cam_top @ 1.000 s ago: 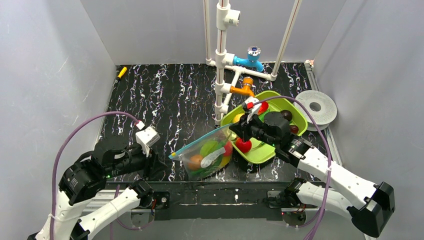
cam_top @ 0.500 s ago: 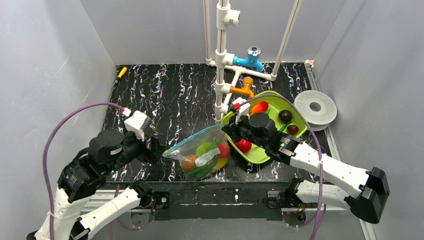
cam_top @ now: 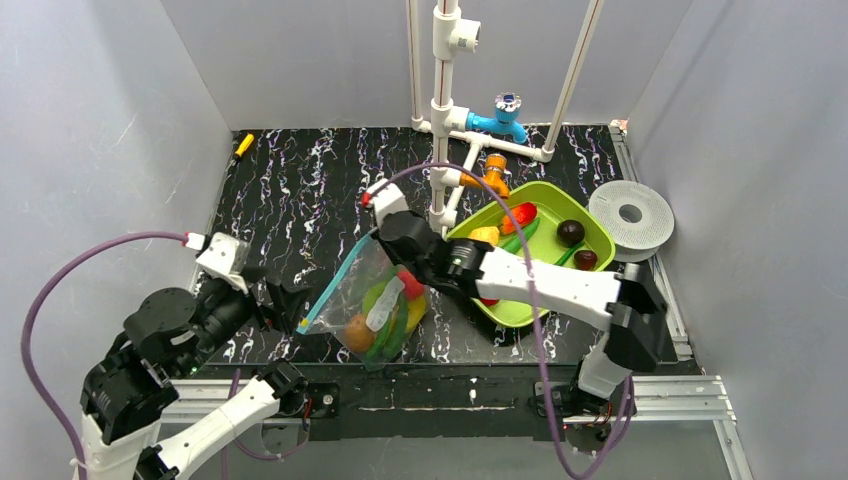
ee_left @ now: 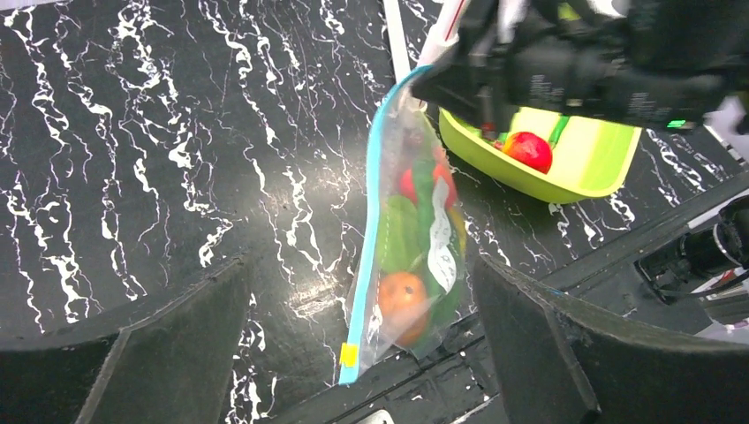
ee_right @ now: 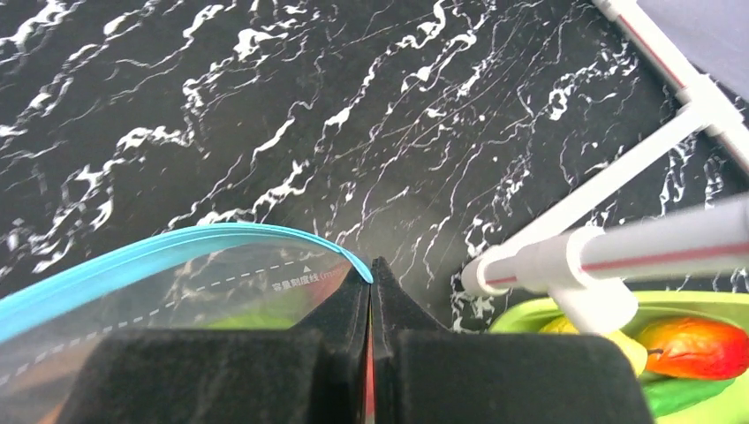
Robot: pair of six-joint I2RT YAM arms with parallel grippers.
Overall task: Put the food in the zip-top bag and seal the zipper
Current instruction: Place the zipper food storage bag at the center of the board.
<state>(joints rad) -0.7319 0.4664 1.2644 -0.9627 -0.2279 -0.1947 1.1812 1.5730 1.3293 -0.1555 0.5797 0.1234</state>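
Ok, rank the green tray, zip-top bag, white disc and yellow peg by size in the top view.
green tray
zip-top bag (close call: the tray is partly hidden)
white disc
yellow peg

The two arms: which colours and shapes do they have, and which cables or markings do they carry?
Both the left arm and right arm have white links, rounded black joints and a looping purple cable. The end effector fingers are matte black wedges. No markings are readable.
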